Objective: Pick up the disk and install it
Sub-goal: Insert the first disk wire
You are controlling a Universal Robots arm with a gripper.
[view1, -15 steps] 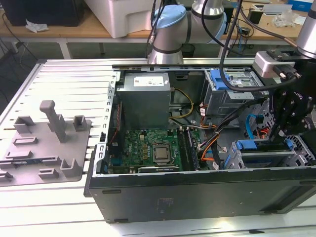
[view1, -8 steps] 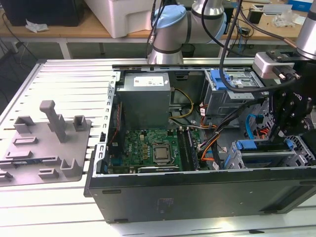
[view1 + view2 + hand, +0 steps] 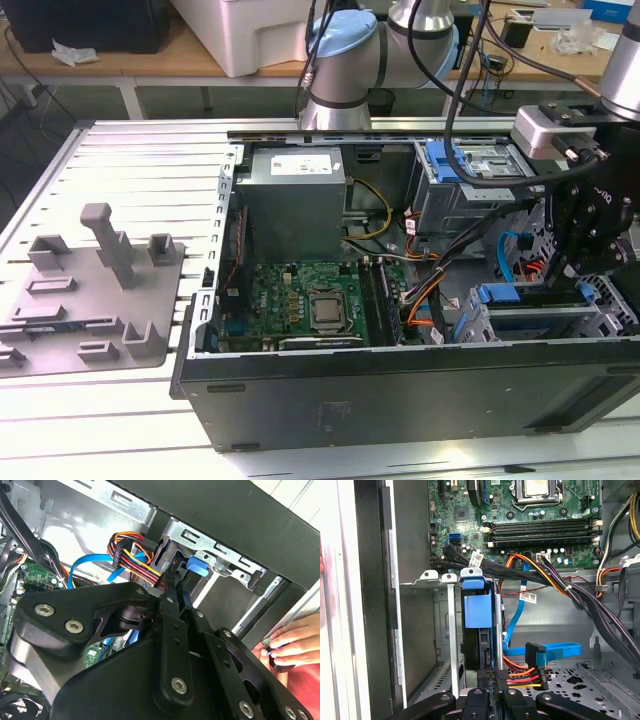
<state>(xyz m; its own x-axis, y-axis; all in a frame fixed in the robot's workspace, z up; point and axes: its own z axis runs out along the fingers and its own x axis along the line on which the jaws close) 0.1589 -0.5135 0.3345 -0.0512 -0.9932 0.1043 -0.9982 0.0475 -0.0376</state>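
While your claw [image 3: 490,692] is clamped on the disk [image 3: 477,612], it stands edge-on in the metal bay [image 3: 432,577] — beside the orange cables [image 3: 522,672].

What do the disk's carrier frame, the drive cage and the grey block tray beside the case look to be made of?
The disk shows a smooth, opaque, evenly coloured blue carrier frame, likely moulded plastic. The drive cage looks like bare sheet metal, dull silver with folded tabs. The grey block tray is matte and uniform, probably plastic, though that stays uncertain.
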